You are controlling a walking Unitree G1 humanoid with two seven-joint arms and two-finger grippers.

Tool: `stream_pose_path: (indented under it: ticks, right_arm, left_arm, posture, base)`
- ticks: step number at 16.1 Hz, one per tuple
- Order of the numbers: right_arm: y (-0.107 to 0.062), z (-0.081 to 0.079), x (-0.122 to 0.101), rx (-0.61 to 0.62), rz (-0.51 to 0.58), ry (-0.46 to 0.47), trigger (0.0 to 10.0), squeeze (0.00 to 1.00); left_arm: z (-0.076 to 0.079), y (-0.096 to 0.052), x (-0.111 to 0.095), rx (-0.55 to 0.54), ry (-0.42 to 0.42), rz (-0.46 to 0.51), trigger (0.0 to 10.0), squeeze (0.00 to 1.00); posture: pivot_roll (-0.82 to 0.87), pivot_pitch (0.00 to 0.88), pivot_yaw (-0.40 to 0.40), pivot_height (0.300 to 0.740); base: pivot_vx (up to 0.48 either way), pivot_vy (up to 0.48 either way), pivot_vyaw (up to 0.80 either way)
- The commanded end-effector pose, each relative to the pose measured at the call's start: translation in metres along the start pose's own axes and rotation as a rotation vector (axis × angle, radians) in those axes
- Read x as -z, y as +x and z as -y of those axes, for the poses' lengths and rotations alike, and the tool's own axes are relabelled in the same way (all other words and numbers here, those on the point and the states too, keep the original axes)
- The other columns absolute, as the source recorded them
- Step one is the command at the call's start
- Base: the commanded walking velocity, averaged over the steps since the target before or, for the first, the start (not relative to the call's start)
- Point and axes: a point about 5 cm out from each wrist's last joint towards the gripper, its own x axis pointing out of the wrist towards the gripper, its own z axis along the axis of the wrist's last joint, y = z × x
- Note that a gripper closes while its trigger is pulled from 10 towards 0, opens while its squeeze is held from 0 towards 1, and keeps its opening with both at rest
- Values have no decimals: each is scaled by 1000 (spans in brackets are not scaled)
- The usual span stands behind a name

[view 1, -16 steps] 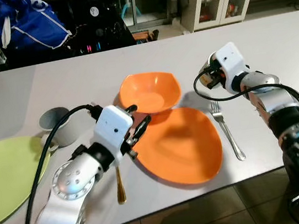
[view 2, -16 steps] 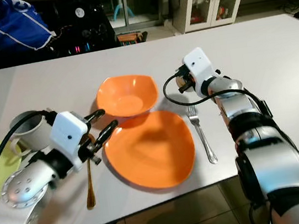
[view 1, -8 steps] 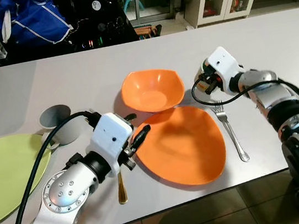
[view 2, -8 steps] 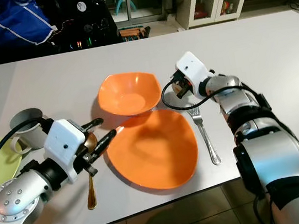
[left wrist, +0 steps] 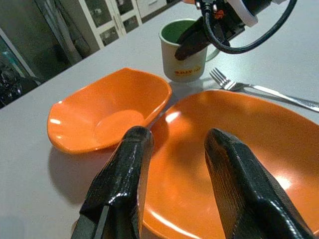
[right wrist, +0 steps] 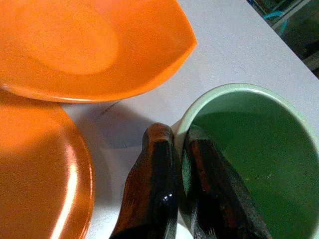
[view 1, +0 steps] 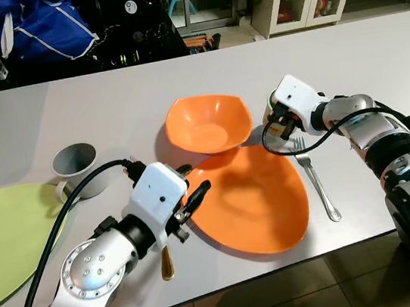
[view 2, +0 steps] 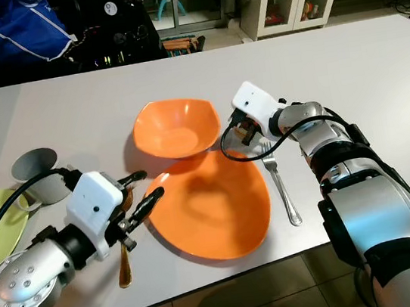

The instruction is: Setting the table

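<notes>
My right gripper (right wrist: 178, 133) is shut on the rim of a pale green mug (right wrist: 249, 164), one finger inside and one outside. The mug (left wrist: 192, 55) stands or hovers just beyond the fork's tines, to the right of the orange bowl (view 1: 208, 122). A large orange plate (view 1: 253, 200) lies in front of the bowl, with the fork (view 1: 315, 176) along its right side. My left gripper (view 1: 197, 179) is open over the plate's left edge, holding nothing. Below it on the table lies a golden spoon (view 1: 166, 262), partly hidden by the wrist.
A grey mug (view 1: 77, 165) stands to the left of the bowl, and a light green plate (view 1: 7, 242) lies at the table's left end. The table's front edge runs just below the orange plate. Cabinets and a dark cluttered area lie behind the table.
My right gripper has come slightly left and lower with the mug, closer to the bowl and the fork's tines. The left gripper has shifted a little over the plate's edge, still open.
</notes>
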Motion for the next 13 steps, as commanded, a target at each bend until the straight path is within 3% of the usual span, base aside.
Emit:
stream_pose_path:
  ticks: [1, 9, 10, 11, 13]
  right_arm:
    - [1, 0, -1, 15, -1, -10, 10000, 0]
    - [4, -8, 1, -43, -5, 7, 10000, 0]
    - [4, -7, 2, -31, -13, -5, 10000, 847]
    - [4, -7, 2, -30, -15, -6, 10000, 1000]
    - [3, -6, 3, -21, -21, -18, 10000, 1000]
  left_arm:
    - [0, -3, -3, -2, 10, 4, 10000, 0]
    - [3, -5, -3, -1, 1, -7, 10000, 0]
    - [3, -5, -3, 0, 0, -7, 10000, 0]
    - [3, -4, -3, 1, 0, -7, 10000, 0]
    - [3, -4, -4, 1, -1, -7, 10000, 0]
  posture:
    - [196, 48, -25, 740]
    - [196, 60, -24, 740]
    - [194, 61, -23, 740]
    - [194, 61, -23, 740]
    - [192, 63, -23, 740]
  base:
    - [0, 0, 0]
    - [0, 0, 0]
    - [0, 0, 0]
    - [0, 0, 0]
    - [0, 0, 0]
